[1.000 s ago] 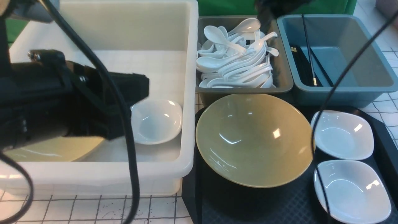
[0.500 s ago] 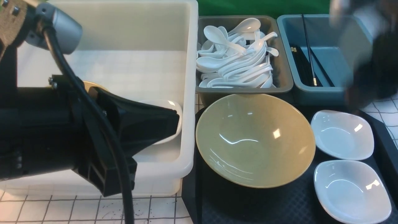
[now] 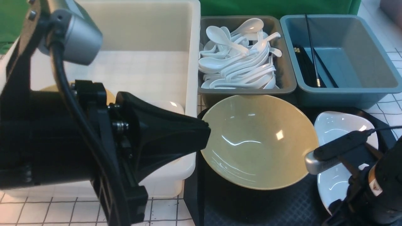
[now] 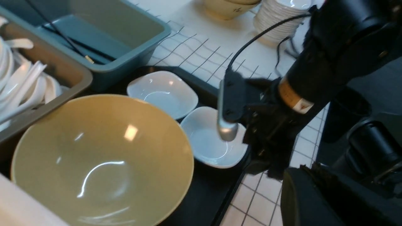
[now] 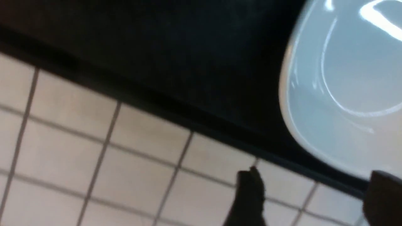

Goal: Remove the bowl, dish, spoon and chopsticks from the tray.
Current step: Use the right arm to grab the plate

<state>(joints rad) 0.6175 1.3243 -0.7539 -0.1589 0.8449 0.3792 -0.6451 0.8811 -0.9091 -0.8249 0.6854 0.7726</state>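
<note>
White stacked dishes (image 4: 278,23) beyond the tray (image 4: 202,186) show only in left wrist view.

From the front, the left arm (image 3: 47,147) blocks much of the white tub (image 3: 157,25). Inside it, only a sliver of a small white dish (image 3: 171,106) and a thin yellow edge (image 3: 110,96) of something show. The left gripper (image 3: 201,135) shows only its black back, and its tip covers the left rim of the bowl (image 3: 257,141). The right arm (image 3: 383,188) hides most of the near dish (image 3: 333,185) and part of the far dish (image 3: 336,125) on the tray (image 3: 251,207), which the bottom edge cuts off. The right wrist view is blurred. There the right gripper (image 5: 317,194) shows only two dark fingertips (image 5: 251,191), smeared, set apart and cut by the bottom edge. The dark bundle of chopsticks (image 3: 303,66) in the blue bin (image 3: 345,94) is too small to count.
</note>
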